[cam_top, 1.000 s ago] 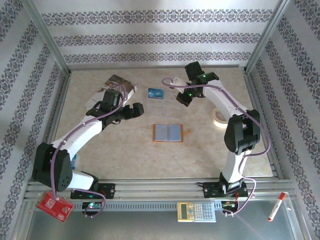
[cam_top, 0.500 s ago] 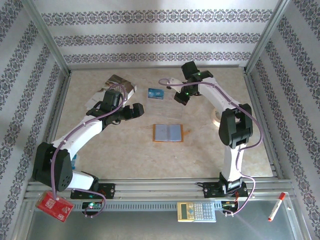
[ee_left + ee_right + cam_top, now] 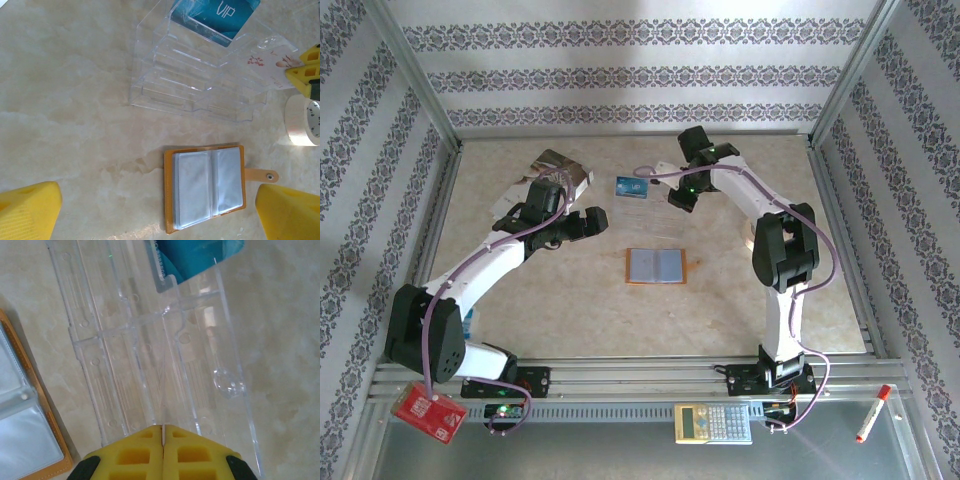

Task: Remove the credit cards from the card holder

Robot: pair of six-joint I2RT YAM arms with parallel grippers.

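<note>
The card holder (image 3: pixel 205 187), an orange bifold wallet, is lying open and flat on the marbled table (image 3: pixel 65 115), its blue-grey clear pockets facing up. From the top camera its long axis is running left to right across the middle of the table. In the left wrist view its fold is running up and down the picture, and its orange strap tab with a snap is pointing right, toward a roll of pale tape (image 3: pixel 300 120). Just beyond the wallet a clear tiered acrylic stand (image 3: pixel 195 85) is sitting on the table, apart from the wallet. A blue credit card (image 3: pixel 215 15) is resting at the stand's far end, lying at a slant in the left wrist view and showing "VIP" in white letters. The left gripper (image 3: pixel 157 197) is hovering to the left of the wallet with its yellow fingers spread as wide as they go, gripping nothing. The right gripper (image 3: pixel 162 442) is hanging over the stand with its fingers pressed together. They are pinching a pale credit card (image 3: pixel 270 62), which is showing a small red blossom print and is reaching out over the stand's right corner. Any lettering on it is too small to read. A grey-and-yellow calculator (image 3: pixel 712 423) and a red patterned packet (image 3: pixel 428 412) are lying on the metal ledge in front of the arm bases.
</note>
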